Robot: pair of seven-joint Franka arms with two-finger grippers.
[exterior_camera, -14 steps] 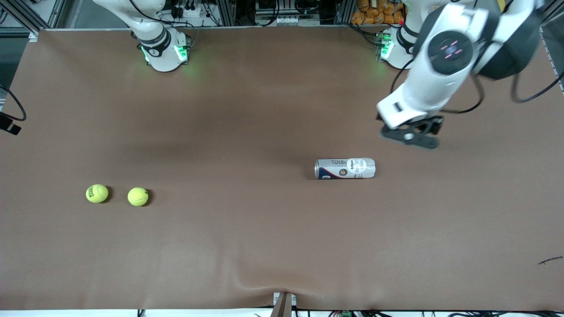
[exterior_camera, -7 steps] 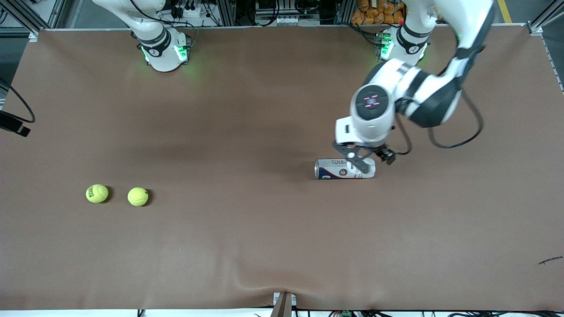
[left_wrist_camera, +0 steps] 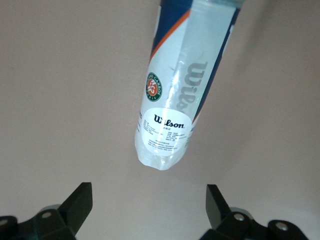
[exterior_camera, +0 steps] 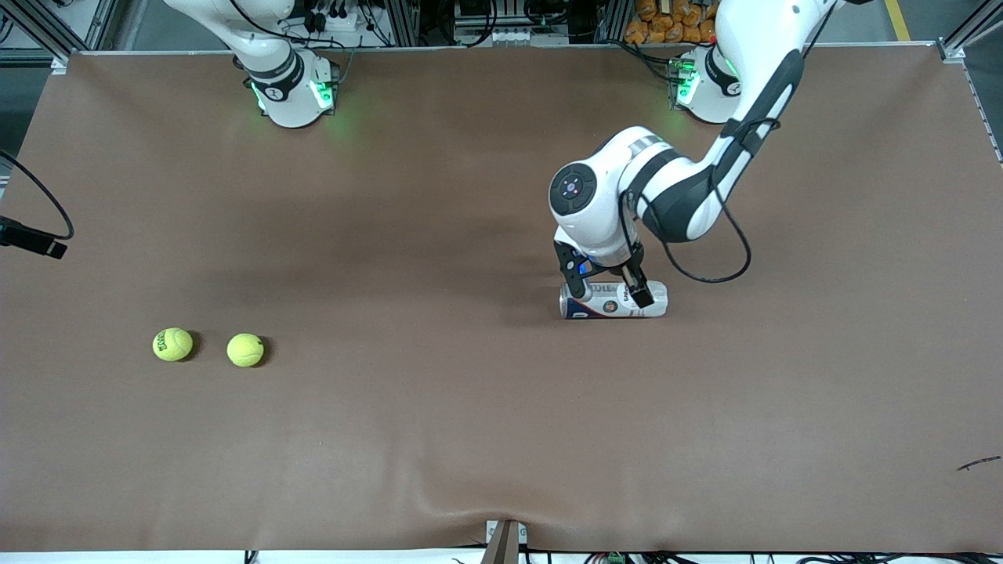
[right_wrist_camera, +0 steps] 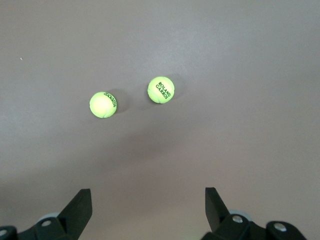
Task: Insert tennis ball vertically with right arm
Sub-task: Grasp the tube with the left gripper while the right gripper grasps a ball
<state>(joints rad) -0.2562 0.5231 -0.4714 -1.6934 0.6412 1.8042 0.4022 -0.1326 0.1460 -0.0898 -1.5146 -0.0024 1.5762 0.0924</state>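
A Wilson tennis ball can [exterior_camera: 613, 300] lies on its side on the brown table [exterior_camera: 470, 439]. The left tool [exterior_camera: 610, 283] hangs over it, fingers spread wide, gripping nothing. Two tennis balls [exterior_camera: 172, 344] [exterior_camera: 245, 349] sit near each other toward the right arm's end, below the right tool [right_wrist_camera: 146, 212], which is open and empty.

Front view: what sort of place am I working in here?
Probably a robotics lab workcell: a brown-covered table with aluminium framing and cabling along the arms' edge. On it lie two yellow-green tennis balls and a clear plastic ball can on its side.
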